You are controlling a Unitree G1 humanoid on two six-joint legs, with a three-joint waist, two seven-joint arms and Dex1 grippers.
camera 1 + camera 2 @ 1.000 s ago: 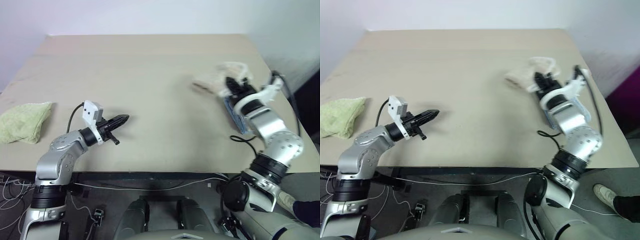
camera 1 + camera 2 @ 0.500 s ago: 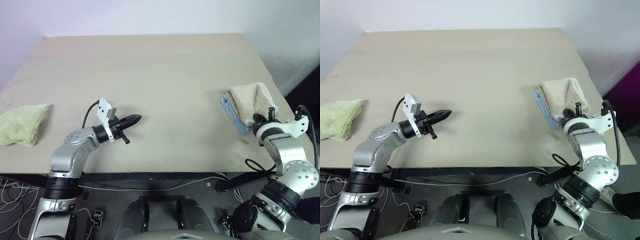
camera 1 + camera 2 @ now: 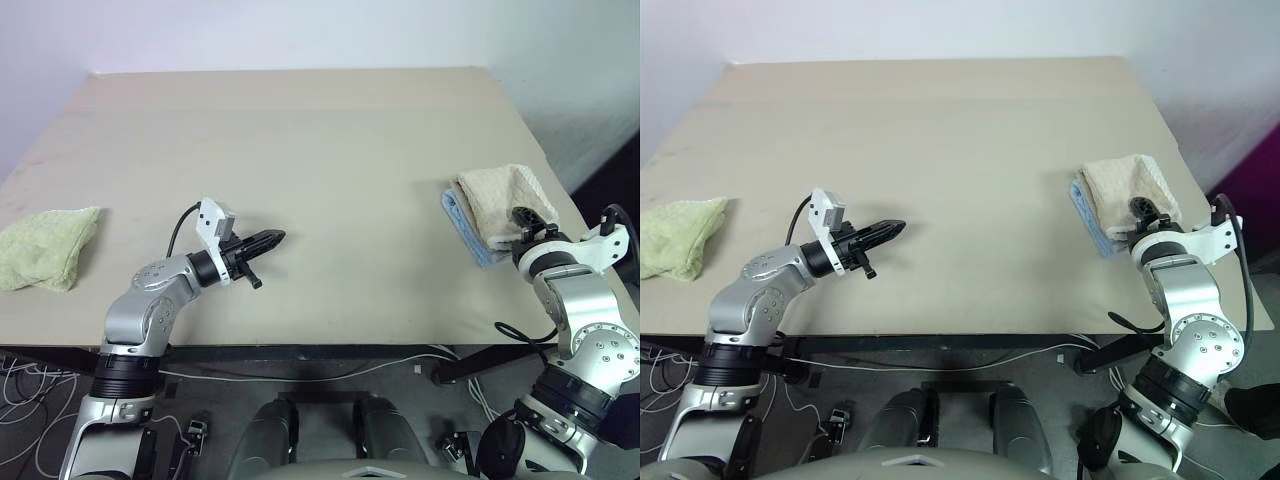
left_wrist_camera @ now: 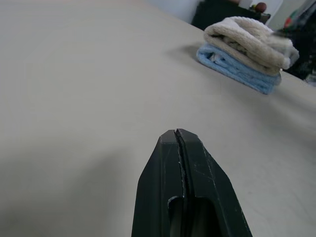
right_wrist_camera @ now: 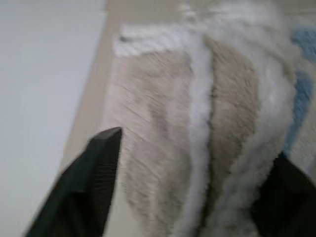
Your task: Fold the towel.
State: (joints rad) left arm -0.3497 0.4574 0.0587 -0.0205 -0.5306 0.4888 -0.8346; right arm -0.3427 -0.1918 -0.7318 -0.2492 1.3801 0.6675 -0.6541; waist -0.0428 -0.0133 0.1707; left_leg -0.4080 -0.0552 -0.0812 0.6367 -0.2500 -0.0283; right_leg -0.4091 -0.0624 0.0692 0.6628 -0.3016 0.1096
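Now, towel: the beige towel [image 3: 503, 203] lies folded at the right edge of the table [image 3: 330, 150], stacked on a light blue cloth [image 3: 464, 230] whose edge sticks out on its left side.
Right gripper: the right gripper [image 5: 190, 185] sits at the near end of the towel, its black fingers [image 5: 84, 187] spread wide to either side of the cloth, nothing pinched.
Left gripper: the left gripper [image 3: 272, 238] hangs over bare table near the left side, well apart from the towel, fingers pressed together and empty.
Green cloth: a pale green cloth [image 3: 45, 245] lies crumpled at the far left edge.
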